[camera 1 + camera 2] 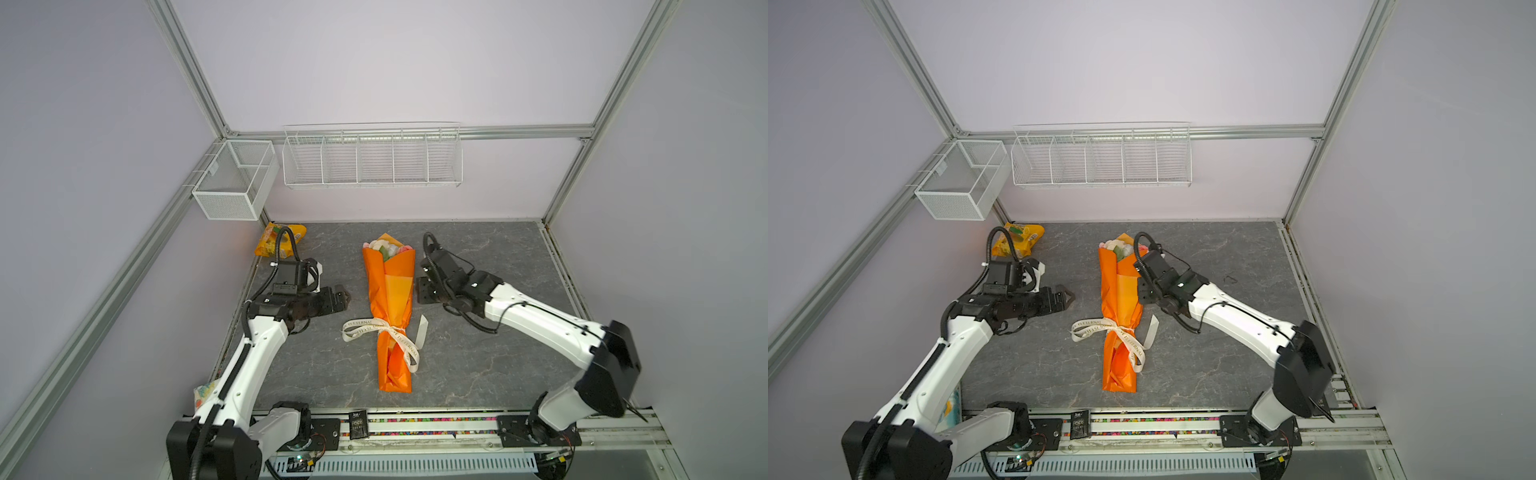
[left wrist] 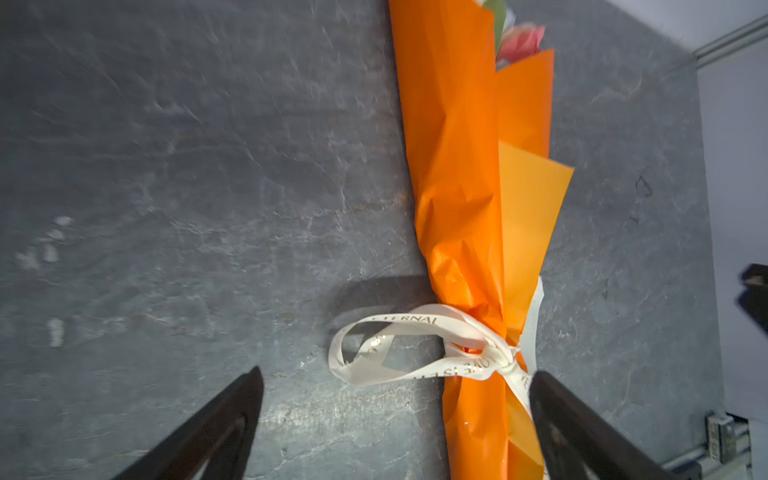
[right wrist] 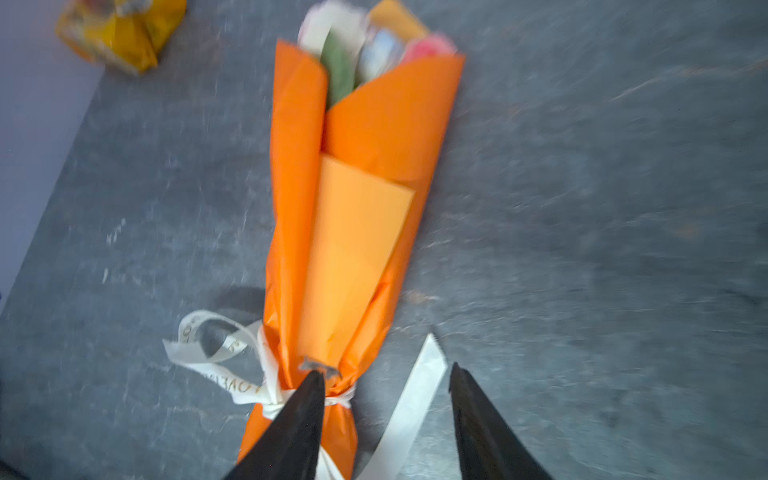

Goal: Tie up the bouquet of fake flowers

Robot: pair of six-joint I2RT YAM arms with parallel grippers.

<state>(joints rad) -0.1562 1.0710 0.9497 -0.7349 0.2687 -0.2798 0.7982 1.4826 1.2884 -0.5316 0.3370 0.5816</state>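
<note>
Black left hand (image 1: 344, 297) spread wide, empty, near the wrap's left side. Right hand (image 1: 424, 291) parted, empty, just beside its right. Left arm (image 1: 253, 357) and right arm (image 1: 540, 320) low, angled inward. Bouquet of fake flowers (image 1: 390, 286) flat mid-worktop (image 1: 478, 365), cream ribbon (image 1: 388, 332) knotted round lower wrap, loop plus loose tails. Tie looks done. I'd say gripping the bouquet remains.

The bouquet (image 1: 392, 316) lies flat between the left gripper (image 2: 395, 376) and the right gripper (image 3: 386, 370), well apart from the left jaws and close beside the right jaws. Its orange paper wrap (image 1: 386, 286) makes a long cone. Pink, cream and white flower heads (image 1: 388, 249) show at the wide end, beyond both pairs of jaws. A cream ribbon (image 1: 384, 331) with gold letters is knotted around the narrow part, with its loop toward the left jaws and a loose tail toward the right jaws.
</note>
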